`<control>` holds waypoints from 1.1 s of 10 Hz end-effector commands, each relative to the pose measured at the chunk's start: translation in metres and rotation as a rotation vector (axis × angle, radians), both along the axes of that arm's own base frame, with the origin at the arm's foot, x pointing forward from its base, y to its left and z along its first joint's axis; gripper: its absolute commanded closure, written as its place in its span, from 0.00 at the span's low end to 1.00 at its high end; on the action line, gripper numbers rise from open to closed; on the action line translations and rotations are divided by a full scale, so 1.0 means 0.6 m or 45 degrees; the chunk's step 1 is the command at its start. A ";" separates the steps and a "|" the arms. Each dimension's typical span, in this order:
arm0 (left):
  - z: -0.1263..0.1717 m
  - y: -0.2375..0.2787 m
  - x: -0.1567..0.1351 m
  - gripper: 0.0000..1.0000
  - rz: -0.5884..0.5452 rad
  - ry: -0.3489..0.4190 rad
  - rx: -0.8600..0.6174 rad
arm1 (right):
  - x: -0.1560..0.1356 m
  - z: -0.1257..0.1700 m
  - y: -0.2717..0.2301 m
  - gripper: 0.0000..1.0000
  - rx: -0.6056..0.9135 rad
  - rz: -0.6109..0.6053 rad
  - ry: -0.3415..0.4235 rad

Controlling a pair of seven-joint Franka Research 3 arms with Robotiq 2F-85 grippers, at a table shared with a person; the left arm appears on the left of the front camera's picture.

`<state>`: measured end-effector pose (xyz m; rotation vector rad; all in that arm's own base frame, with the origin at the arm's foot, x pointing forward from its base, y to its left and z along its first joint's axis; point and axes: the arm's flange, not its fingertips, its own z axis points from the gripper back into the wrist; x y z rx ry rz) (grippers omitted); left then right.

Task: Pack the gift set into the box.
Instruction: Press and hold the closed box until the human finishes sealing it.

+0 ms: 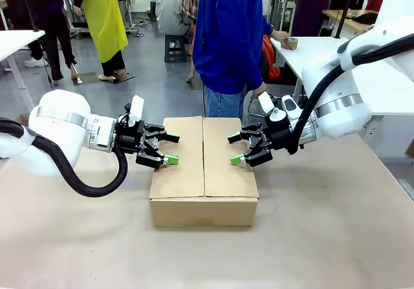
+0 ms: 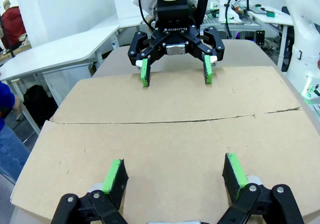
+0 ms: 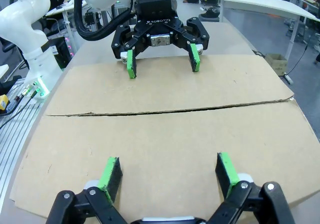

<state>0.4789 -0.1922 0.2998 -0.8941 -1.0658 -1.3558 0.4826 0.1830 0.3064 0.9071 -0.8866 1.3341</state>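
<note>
The box (image 1: 204,169) sits mid-table (image 1: 323,237) between the 2 arms, its 2 top flaps folded flat and meeting along a seam (image 1: 204,156) that runs from the robot's side toward the person (image 1: 229,37) at the far edge. That seam is the box's dividing line: 1 flap lies toward each arm. The gift set cannot be seen; with the flaps down, whether it is inside cannot be told.

The left gripper (image 1: 167,149) hangs over the outer edge of the left flap, pointing right toward the seam. Its jaws stand wide apart with nothing between them; in its own wrist view its green pads (image 2: 114,176) sit just above bare cardboard.

The right gripper (image 1: 235,149) mirrors it over the right flap, pointing left, also spread wide and holding nothing, pads (image 3: 111,172) low over the cardboard. Each wrist view shows the other gripper straight ahead across the seam.

So the 2 grippers face each other square across the box, each about equally near its own flap. Any next move on a flap, I judge, belongs to the arm on that side, working at right angles to the seam.
</note>
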 end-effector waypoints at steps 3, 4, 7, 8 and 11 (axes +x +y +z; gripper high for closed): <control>-0.002 0.002 -0.002 0.00 -0.005 -0.012 0.002 | -0.001 -0.004 -0.001 0.00 -0.007 -0.004 -0.010; -0.002 0.002 -0.002 0.00 -0.005 -0.012 0.002 | -0.001 -0.004 -0.001 0.00 -0.007 -0.004 -0.010; -0.002 0.002 -0.002 0.00 -0.005 -0.012 0.002 | -0.001 -0.004 -0.001 0.00 -0.007 -0.004 -0.010; -0.002 0.002 -0.002 0.00 -0.005 -0.012 0.002 | -0.001 -0.004 -0.001 0.00 -0.007 -0.004 -0.010; -0.002 0.002 -0.002 0.00 -0.005 -0.012 0.002 | -0.001 -0.004 -0.001 0.00 -0.007 -0.004 -0.010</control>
